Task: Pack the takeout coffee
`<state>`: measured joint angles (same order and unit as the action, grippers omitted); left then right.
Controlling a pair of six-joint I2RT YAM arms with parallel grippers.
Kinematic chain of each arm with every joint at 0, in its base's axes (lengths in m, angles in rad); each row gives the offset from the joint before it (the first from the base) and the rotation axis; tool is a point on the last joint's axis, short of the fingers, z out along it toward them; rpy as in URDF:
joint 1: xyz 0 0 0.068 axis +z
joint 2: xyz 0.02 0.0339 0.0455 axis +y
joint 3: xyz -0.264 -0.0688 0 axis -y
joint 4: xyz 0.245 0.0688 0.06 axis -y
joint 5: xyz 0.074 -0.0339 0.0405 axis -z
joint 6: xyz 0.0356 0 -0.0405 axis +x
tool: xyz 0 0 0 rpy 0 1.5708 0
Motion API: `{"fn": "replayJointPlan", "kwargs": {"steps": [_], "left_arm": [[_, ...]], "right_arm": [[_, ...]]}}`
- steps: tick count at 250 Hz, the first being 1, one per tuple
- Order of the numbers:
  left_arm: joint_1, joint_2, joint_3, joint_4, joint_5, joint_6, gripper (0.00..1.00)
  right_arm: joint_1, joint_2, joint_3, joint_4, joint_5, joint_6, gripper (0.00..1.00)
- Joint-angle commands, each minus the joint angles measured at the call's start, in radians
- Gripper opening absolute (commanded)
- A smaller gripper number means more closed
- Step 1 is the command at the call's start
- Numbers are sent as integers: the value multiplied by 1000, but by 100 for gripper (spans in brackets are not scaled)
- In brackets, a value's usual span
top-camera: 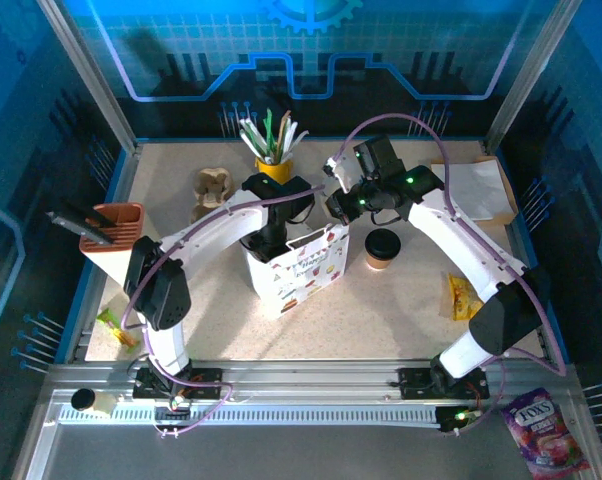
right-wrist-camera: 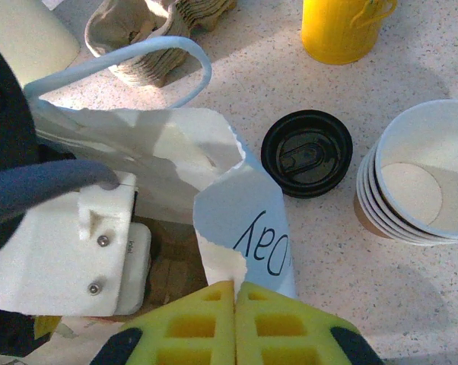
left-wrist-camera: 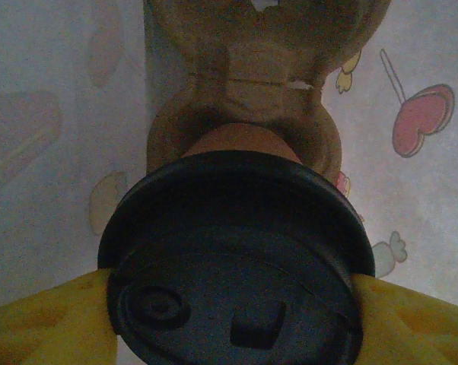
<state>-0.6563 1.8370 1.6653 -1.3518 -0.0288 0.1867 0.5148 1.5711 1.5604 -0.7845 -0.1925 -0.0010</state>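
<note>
The left gripper (left-wrist-camera: 233, 315) grips one lidded coffee cup (left-wrist-camera: 236, 220) inside the white paper bag (top-camera: 303, 268), at the middle of the worktop (top-camera: 401, 310). The right gripper (right-wrist-camera: 235, 315) pinches the bag's rim tightly. The second lidded coffee cup (top-camera: 382, 247) stands just beside the bag, toward the right edge.

The left arm (top-camera: 226, 225) dips into the white bag (top-camera: 299, 268), a black-lidded cup (top-camera: 382, 247) standing just beside it.

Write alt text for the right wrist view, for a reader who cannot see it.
The right claw, shut, pinches the torn rim of a white paper bag. Beside the bag are a loose black lid, stacked lidless cups and a yellow cup.
</note>
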Motion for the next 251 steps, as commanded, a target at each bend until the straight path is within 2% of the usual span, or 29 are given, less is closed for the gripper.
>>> {"fn": "replayJointPlan", "kwargs": {"steps": [1,251], "left_arm": [[12,19,-12,-1,6,18,51],[12,25,-23,13,15,16,51]], "right_arm": [[-12,31,18,-21,-6,-14,8],[-12,32,14,-19,-5,-14,8]]}}
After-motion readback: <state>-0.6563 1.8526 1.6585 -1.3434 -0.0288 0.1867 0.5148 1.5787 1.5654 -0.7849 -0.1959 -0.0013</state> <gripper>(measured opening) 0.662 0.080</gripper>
